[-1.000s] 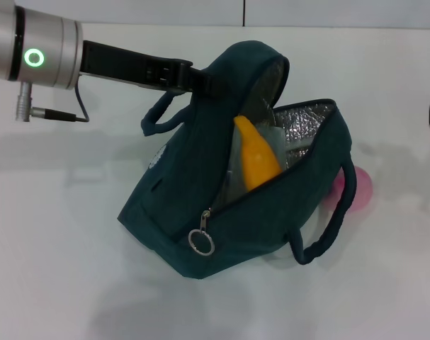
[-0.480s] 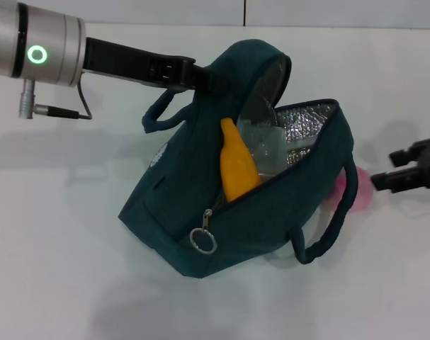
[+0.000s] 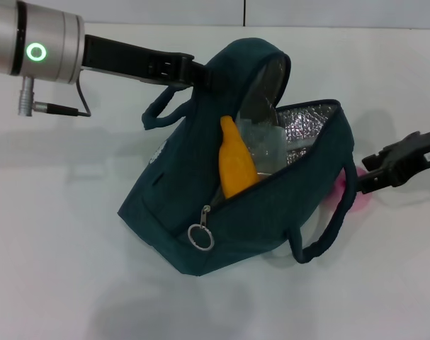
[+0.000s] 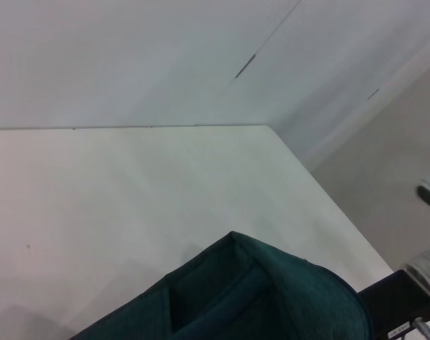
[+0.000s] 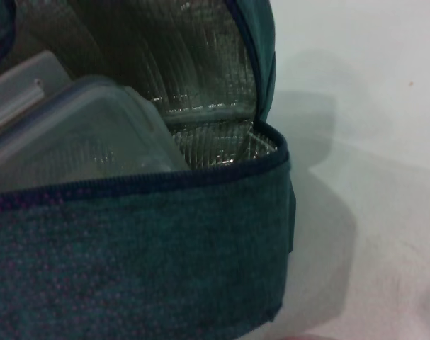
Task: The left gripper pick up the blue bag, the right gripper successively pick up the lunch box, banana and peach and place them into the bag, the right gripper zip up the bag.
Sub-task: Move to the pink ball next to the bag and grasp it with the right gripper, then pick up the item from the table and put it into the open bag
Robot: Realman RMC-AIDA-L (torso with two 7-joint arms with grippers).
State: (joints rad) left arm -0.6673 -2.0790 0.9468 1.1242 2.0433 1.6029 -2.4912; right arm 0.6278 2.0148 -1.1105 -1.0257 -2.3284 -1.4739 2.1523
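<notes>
Surface: a plain white table point(image 3: 66, 269), matt and unmarked; a pale wall with a dark vertical seam rises behind its far edge.
Blue bag point(image 3: 268, 212): dark teal-blue fabric, near the middle of the table in the head view, tilted with its mouth gaping towards the robot's right; its lower corner rests on the table while its top is lifted.
Lining: crinkled silver foil point(image 5: 193, 78) shows inside the open mouth.
Zipper: undone, with a metal ring pull point(image 3: 200, 238) hanging at the low front corner of the bag.
Handles: one loop point(image 3: 328, 227) droops off the near right side; the other curls out on the left, just below the left claw.
Lunch box point(image 5: 80, 131): clear plastic with a blue-rimmed lid, inside the bag against the foil.
Banana point(image 3: 236, 166): yellow-orange, standing on end inside the bag, just beside the box, its tip above the rim.
Peach point(image 3: 342, 190): pink, partly hidden by the bag's handle, on the table beside the bag's right end, close to the right claw.
Left gripper point(image 3: 197, 74): clenched on the bag's upper flap, holding it up; its silver wrist with the green ring light is at the upper left.
Right gripper point(image 3: 367, 173): low at the right edge of the head view, just beside the bag's right end; its fingers are parted.
Open room: bare white table stretches in front of the bag and to its left; the far corner of the table shows in the left wrist view.
</notes>
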